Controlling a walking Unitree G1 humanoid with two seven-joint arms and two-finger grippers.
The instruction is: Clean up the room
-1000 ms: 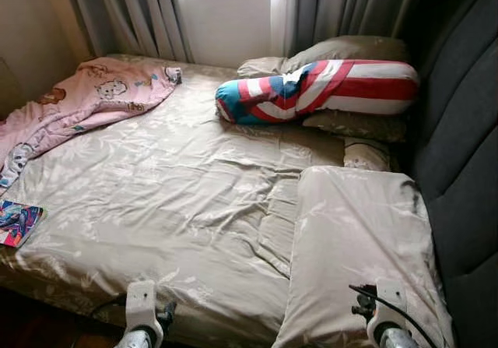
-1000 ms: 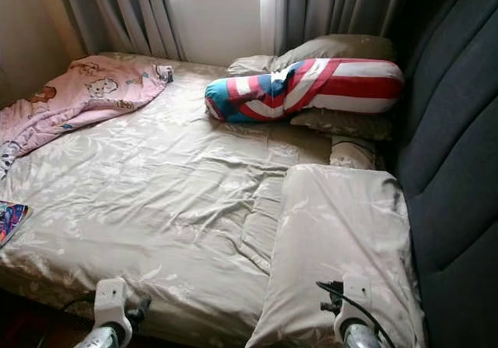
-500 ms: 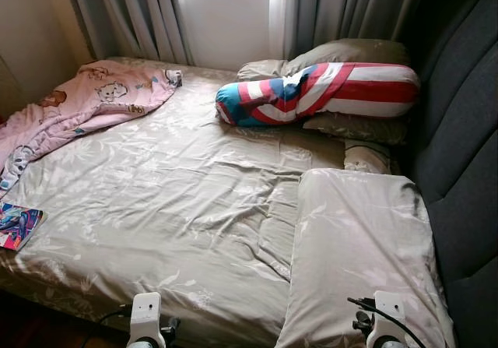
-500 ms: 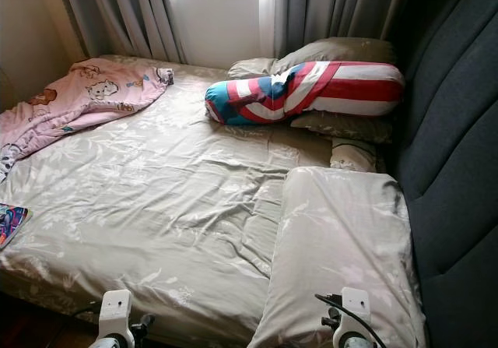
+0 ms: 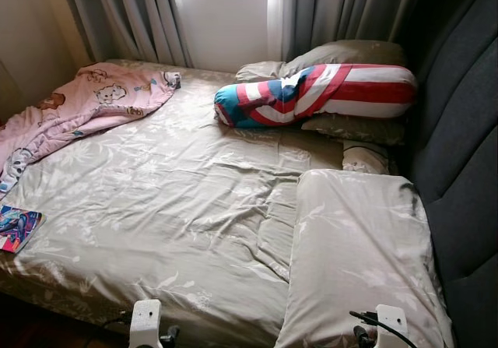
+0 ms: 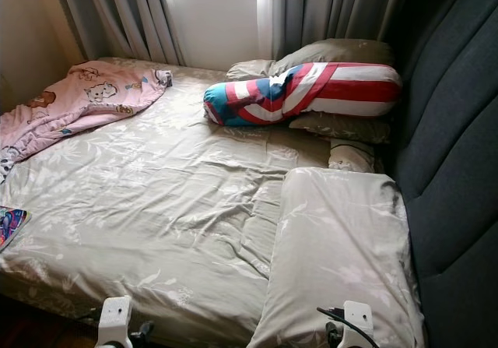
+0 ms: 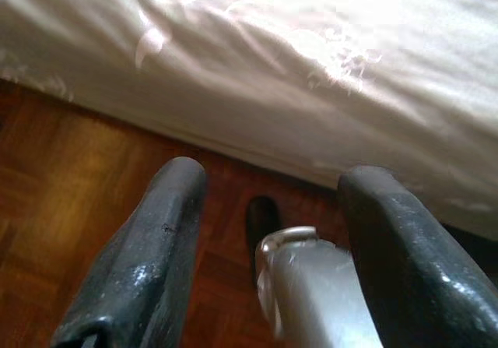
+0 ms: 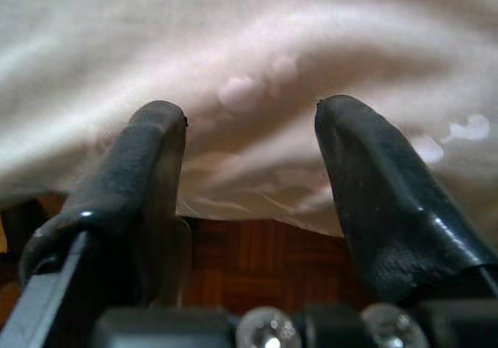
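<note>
Both hands hang released at the bed's (image 5: 179, 208) near edge: left hand (image 7: 268, 200), right hand (image 8: 249, 161). A pink blanket (image 5: 78, 103) lies at the far left corner, a book (image 5: 15, 228) at the left edge.

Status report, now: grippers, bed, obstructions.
Left gripper open, low at the bed edge. Right gripper open, at the near pillow's front edge. Pink blanket crumpled far left; colorful book on the left edge.

Open sheet (image 5: 171, 192) mid-bed; pillow (image 5: 358, 254) and blanket (image 5: 85, 103) flank it.
</note>
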